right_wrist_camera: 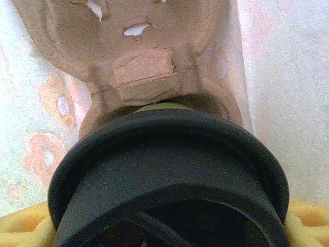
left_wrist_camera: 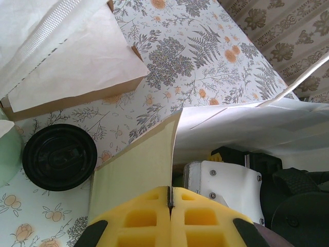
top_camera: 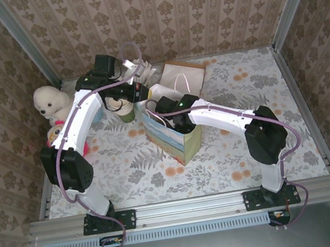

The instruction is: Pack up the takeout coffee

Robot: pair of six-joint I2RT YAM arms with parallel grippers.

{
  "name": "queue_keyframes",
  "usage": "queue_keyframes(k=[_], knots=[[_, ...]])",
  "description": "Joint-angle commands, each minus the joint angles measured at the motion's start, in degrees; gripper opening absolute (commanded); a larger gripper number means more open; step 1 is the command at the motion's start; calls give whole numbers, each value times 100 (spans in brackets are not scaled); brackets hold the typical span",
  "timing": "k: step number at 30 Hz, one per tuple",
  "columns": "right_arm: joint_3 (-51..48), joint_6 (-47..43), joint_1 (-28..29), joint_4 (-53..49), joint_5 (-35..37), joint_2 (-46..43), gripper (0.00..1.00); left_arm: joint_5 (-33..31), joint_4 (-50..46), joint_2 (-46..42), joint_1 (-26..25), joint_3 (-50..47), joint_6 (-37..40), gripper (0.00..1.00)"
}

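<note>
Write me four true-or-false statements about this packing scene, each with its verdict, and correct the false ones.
1. The left gripper is shut on the rim of the upright printed bag. True.
2. The right gripper hangs empty over the table. False: it holds the takeout coffee inside the printed bag, with a pulp cup carrier beneath.
3. A white plush toy sits at the table's left edge. True.
4. The white bag at the back stands upright. False: it lies flat.
</note>
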Motion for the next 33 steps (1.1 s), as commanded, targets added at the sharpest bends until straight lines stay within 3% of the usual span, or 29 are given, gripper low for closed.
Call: queue_keyframes(k=[1,33], knots=[[-651,22,-67,748,-307,1072,46,100,-75,78,-30,175,-26,0],[-1071,19,-61,1010,-289,1345,47,137,86,86,-50,74,-86,0]])
